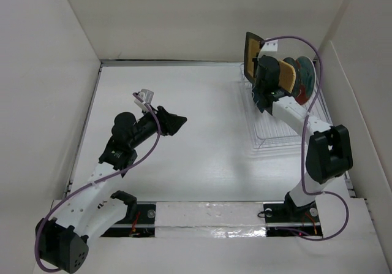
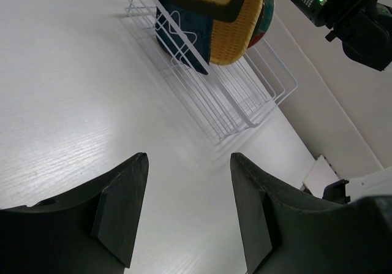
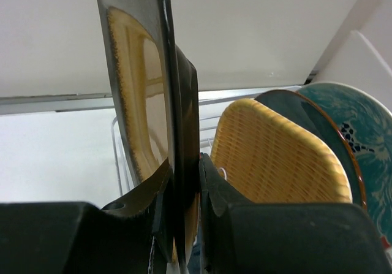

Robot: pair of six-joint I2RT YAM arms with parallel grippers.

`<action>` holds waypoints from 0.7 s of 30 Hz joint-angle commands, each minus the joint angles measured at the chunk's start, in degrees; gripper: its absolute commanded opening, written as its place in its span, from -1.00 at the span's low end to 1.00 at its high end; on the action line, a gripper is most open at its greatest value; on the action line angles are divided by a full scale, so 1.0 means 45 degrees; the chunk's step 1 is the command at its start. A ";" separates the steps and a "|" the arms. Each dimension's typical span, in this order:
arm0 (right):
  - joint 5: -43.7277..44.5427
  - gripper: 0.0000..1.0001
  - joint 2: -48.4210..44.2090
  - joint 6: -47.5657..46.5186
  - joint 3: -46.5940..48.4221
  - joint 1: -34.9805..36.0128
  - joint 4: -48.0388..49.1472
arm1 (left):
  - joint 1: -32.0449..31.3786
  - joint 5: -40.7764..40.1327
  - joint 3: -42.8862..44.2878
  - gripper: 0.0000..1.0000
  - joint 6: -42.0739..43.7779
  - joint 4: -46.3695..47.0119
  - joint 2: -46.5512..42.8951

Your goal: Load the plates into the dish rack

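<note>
Right jaws are clamped on the black-rimmed square plate (image 3: 138, 102), held upright at the dish rack (image 1: 278, 136) where the other plates (image 1: 300, 75) are stood, left jaws are spread empty, and only this slotting is judged left.

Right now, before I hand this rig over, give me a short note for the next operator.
Left claw: open, empty, over the table.
Right claw: shut on the black-rimmed square plate, held upright above the far end of the dish rack.
Done: tan plate, dark teal plate, red patterned plate and blue plate stand in the rack.
Left: lower the square plate into the rack next to the tan plate, then release.
</note>
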 commanded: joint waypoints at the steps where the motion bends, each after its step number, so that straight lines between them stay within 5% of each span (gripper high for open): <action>1: 0.0875 -1.00 -0.0093 -0.0989 0.1500 0.0177 0.3316 | -0.0078 0.0257 0.0416 0.04 0.0164 0.0548 0.0025; 21: 0.1795 -1.00 0.1861 -0.2845 0.0545 0.0177 0.6343 | -0.0078 0.0491 0.0396 0.04 0.0047 0.0782 0.0337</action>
